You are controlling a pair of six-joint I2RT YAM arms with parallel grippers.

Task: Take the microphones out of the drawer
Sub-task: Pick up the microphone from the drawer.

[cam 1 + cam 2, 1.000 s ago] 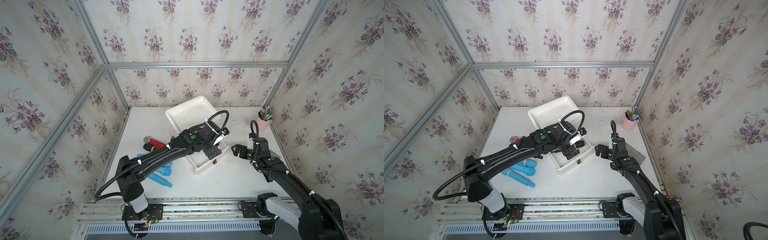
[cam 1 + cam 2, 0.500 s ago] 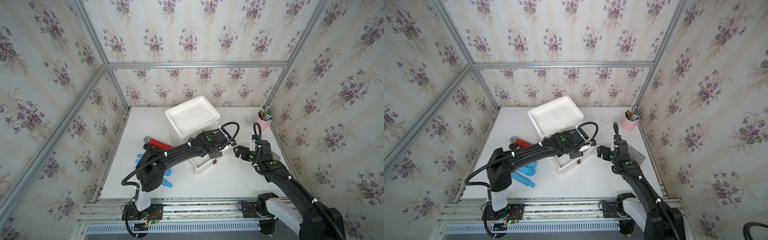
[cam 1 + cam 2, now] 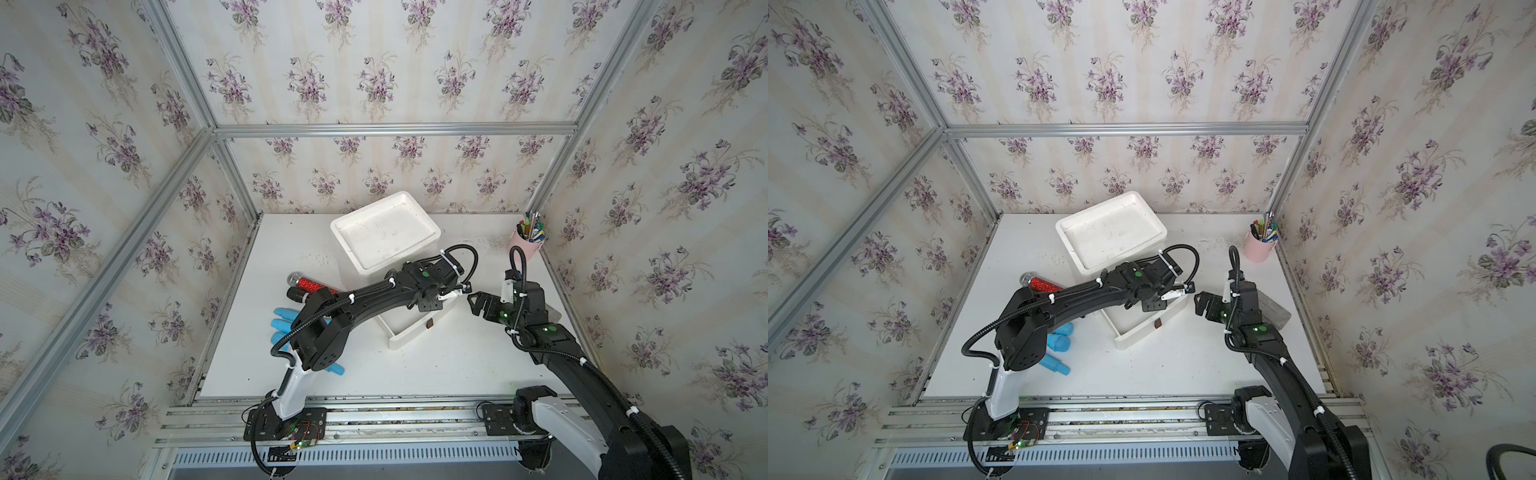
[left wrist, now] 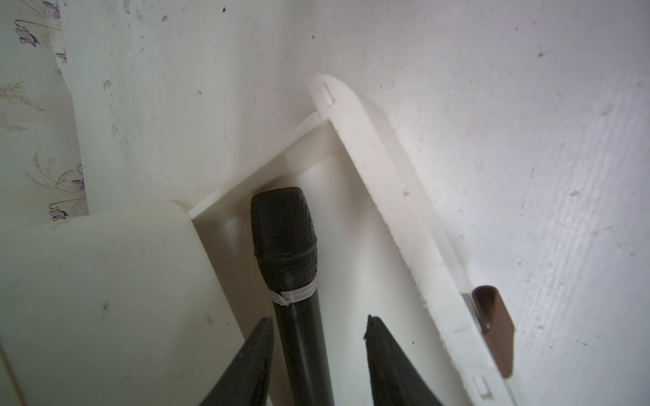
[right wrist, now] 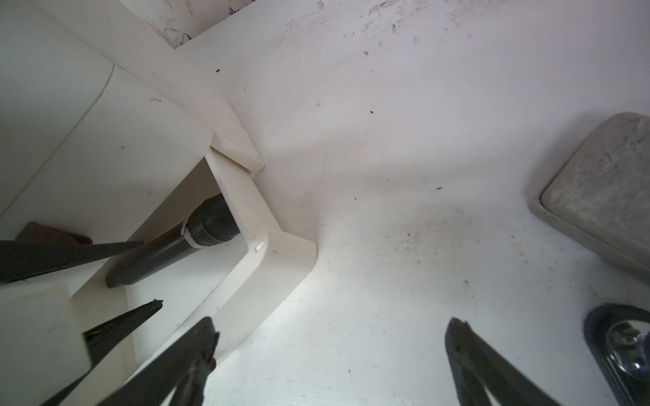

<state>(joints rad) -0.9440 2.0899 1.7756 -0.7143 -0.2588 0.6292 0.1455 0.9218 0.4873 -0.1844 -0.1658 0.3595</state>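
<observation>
Where the drawer (image 3: 409, 332) stands pulled out from the foot of the white cabinet (image 3: 386, 237), the left arm (image 3: 365, 297) reaches in from its base at the near rail — elbow raised, forearm stretched forward and to the right across the table (image 3: 436, 365), wrist dipped over the open drawer. Left gripper (image 4: 319, 317): jaws partly spread, straddling the handle of the black microphone (image 4: 285, 239). One finger (image 4: 256, 351) lies against the handle; a gap shows at the other. No pinch confirmed. Microphone lies flat inside the drawer, mesh head toward a front corner, close to the side wall. Right arm (image 3: 552, 345) bends forward and leftward from its own base. Right gripper (image 5: 332, 321) hovers above bare table just beside the drawer's front corner — jaws wide apart, holding nothing. A grey slab (image 5: 598, 182) lies on the table beside that arm.
</observation>
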